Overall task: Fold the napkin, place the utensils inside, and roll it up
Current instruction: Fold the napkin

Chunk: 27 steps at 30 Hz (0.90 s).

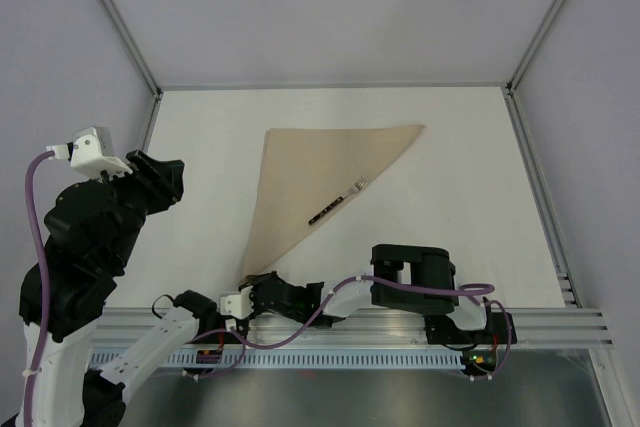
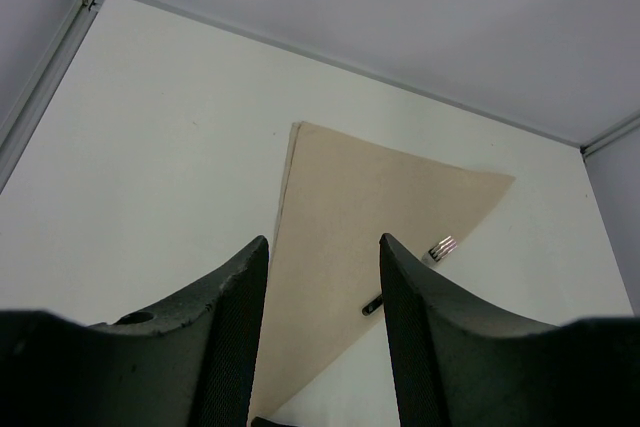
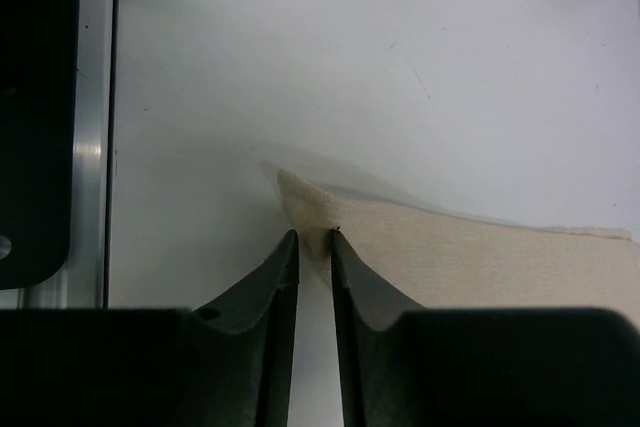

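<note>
White worktop [image 1: 200,147], napkin [image 1: 320,172] folded triangular, tip by the near edge, fork [image 1: 340,202] along its long side. My right end effector [image 3: 314,237] pinches that tip, left end effector [image 2: 323,240] gapes empty. Rolling's next, probably: keep it tight.

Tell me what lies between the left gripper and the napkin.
Nothing but bare table separates the left gripper from the napkin, as the top view shows.

Right end effector [image 3: 315,239] pinching; left end effector [image 2: 323,244] parted.
</note>
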Tool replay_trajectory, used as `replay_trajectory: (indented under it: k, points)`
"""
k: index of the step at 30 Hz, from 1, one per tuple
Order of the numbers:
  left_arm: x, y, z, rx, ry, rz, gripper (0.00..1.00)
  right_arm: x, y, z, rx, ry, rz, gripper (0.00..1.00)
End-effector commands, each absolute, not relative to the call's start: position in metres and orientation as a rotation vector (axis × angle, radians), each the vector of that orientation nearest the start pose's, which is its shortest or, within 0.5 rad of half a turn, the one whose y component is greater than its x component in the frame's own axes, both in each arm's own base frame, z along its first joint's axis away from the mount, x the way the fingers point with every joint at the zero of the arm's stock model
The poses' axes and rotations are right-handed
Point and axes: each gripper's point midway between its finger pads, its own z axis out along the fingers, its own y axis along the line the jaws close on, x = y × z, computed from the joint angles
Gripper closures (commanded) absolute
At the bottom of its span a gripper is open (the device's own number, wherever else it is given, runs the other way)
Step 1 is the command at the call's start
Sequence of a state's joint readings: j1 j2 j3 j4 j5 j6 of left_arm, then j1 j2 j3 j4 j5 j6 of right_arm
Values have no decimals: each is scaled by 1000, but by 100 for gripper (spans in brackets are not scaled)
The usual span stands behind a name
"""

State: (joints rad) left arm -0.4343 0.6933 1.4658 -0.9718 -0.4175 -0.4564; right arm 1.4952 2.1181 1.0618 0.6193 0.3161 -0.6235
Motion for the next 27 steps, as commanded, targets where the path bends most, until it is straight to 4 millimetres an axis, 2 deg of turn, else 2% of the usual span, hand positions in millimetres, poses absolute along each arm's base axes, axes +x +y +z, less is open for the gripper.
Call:
replay_trajectory:
  k: [1,10,17,27]
  points:
    - [187,-26,408,-331,1740,-278,47,121,532,37,-1564,1126,270,77]
    - [189,-28,405,-324,1749,-276,47,127,535,47,-1547,1140,267,99]
    - [191,-30,405,-318,1752,-277,47,132,539,67,-1521,1170,286,100]
    - [200,-37,401,-303,1771,-283,47,163,528,104,-1430,1261,303,100]
